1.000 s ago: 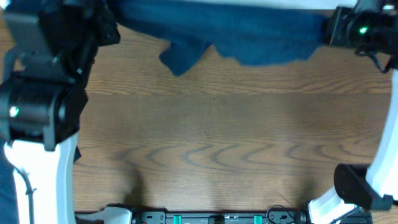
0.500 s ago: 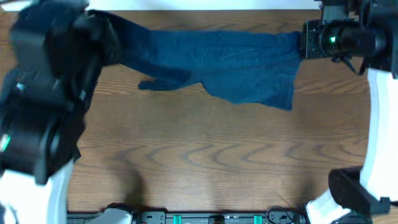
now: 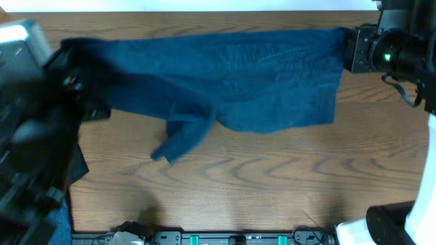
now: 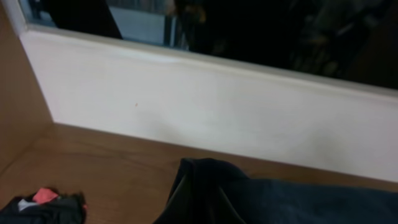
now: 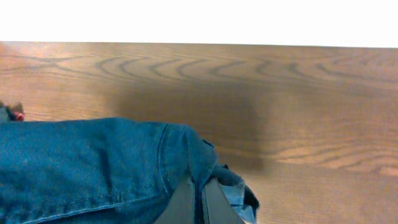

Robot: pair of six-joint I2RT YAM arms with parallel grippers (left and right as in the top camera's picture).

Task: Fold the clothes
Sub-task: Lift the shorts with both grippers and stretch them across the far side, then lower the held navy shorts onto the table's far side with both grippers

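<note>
Wood-grain counter (image 3: 272, 177) is noted beneath a dark blue denim garment (image 3: 231, 75), which is stretched wide between the two tools, with a loose flap trailing off nearer the left tool (image 3: 71, 64). The right tool (image 5: 200, 196) is seen clenched on the garment's hemmed corner. In the left wrist view, the left tool's fingers are hidden under bunched cloth, so its grip cannot be determined.

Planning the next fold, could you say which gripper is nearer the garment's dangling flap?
Left. The left gripper grips the garment just up-left of its flap; the right gripper holds the far corner.
</note>
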